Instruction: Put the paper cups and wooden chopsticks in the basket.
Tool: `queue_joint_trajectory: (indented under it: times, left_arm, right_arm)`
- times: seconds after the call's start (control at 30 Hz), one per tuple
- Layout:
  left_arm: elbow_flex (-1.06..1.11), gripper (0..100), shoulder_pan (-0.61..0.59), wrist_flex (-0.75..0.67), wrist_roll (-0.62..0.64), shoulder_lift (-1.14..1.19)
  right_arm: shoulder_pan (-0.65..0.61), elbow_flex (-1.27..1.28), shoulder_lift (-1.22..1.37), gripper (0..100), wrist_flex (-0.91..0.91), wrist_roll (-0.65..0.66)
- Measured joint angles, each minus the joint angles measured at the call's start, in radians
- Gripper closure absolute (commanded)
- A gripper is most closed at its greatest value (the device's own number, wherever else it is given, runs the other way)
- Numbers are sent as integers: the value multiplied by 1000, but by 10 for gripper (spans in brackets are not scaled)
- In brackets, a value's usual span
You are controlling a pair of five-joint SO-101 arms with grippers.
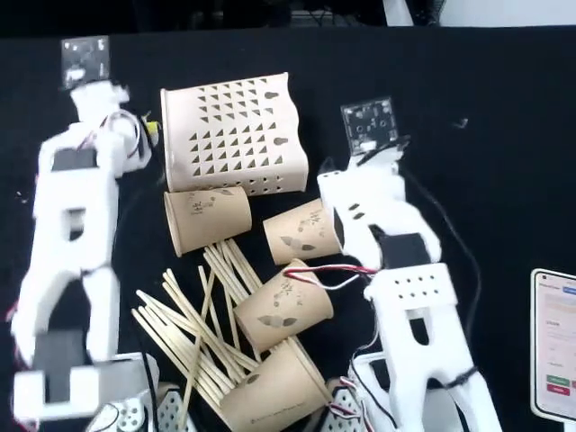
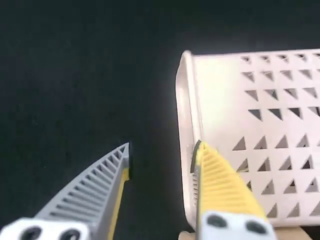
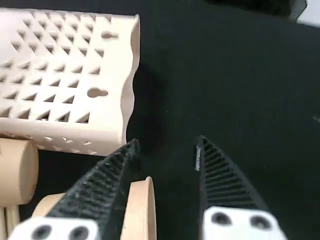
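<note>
Table (image 1: 504, 135): black, bare at far right.
Basket (image 1: 229, 135): on its side, far centre.
Paper cups (image 1: 207, 219): four, tipped over, just in front of basket.
Chopsticks (image 1: 184, 337): loose heap beside cups, outside basket.
Left gripper (image 2: 161, 150): jaws part open, empty, at basket's edge.
Right gripper (image 3: 167, 145): jaws apart, empty, beside one cup's rim.

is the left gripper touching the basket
Cannot tell. In the left wrist view one finger of the left gripper overlaps the rim of the basket, but whether there is contact or a small gap is unclear.
</note>
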Motion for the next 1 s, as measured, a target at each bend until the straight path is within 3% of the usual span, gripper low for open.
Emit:
queue_joint_trajectory:
  times: [0.33, 0.67, 1.0]
  left_arm:
    - [-511, 781, 41, 356, 40, 382]
    - [-672, 782, 25, 368, 43, 601]
    - [-680, 785, -187, 384, 2, 669]
  right_arm:
    - [0, 40, 52, 811, -60, 0]
    - [0, 40, 52, 811, -60, 0]
    - [0, 40, 52, 811, -60, 0]
